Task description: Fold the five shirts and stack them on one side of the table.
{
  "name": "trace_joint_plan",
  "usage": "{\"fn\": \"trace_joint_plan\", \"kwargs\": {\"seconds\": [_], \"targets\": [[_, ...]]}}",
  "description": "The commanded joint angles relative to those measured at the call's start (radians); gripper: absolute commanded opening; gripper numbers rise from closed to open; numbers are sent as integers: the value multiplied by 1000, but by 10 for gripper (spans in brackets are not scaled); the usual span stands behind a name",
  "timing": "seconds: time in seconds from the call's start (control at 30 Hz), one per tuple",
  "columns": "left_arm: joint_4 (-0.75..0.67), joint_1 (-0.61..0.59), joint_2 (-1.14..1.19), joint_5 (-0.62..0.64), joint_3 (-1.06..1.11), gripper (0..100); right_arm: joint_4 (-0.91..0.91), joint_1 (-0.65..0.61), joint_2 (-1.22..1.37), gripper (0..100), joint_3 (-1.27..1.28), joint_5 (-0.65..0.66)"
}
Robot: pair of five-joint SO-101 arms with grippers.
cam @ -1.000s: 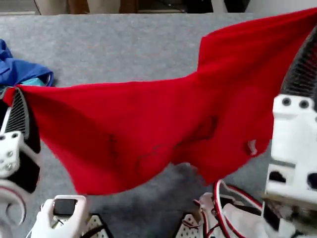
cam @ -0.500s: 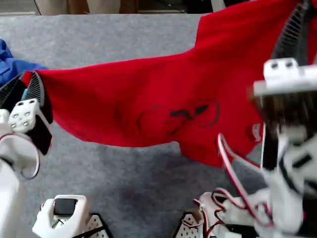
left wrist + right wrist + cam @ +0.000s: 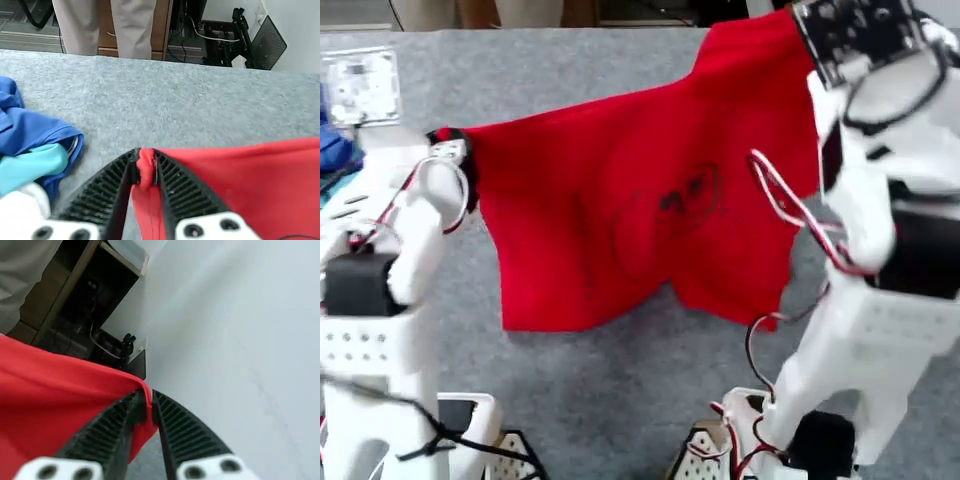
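- Grippers first, since that's what I watch most from my end: the left gripper (image 3: 144,167) has its jaws pinched onto a bunched corner of the red shirt (image 3: 560,250), with the fabric squeezed between the ribbed pads
- right gripper (image 3: 148,402) is doing the same on another edge of the red shirt, jaws nearly together with a thin fold of cloth clamped in the gap
- from the high view, the red shirt hangs spread out between the two arms above the grey table (image 3: 600,70), its top edge slanting from the left gripper's corner up toward the far right
- the lower hem droops loose and uneven in the middle, and I honestly can't tell if it touches the table or hangs just above it
- there's a dark outline print (image 3: 670,205) roughly in the centre of the shirt, facing the overhead camera
- left arm (image 3: 380,260) stands at the shirt's left side and the right arm (image 3: 880,230) at its right side, with a loop of red and white wires (image 3: 790,215) crossing in front of the shirt's right edge
- a crumpled blue shirt (image 3: 30,132) lies on the table near the left gripper with a teal cloth (image 3: 30,167) tucked against it, both apart from the red one
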Motion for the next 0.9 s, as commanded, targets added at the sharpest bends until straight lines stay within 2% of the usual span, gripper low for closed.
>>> {"fn": "trace_joint_plan", "kwargs": {"seconds": [0.0, 0.23, 0.4, 0.63, 0.87], "targets": [[-230, -35, 5, 9, 146, 19, -187, -8, 10, 9, 165, 3], [-660, -106, 45, 6, 364, 19, -347, -38, 182, 9, 260, -58], [-835, -132, 274, 9, 311, 19, -354, -42, 357, 9, 140, -152], [-865, -140, 630, 9, 29, 19, -347, -42, 607, 6, -104, -196], [-850, -138, 855, 9, -255, 19, -345, -48, 774, 6, -335, -215]]}}
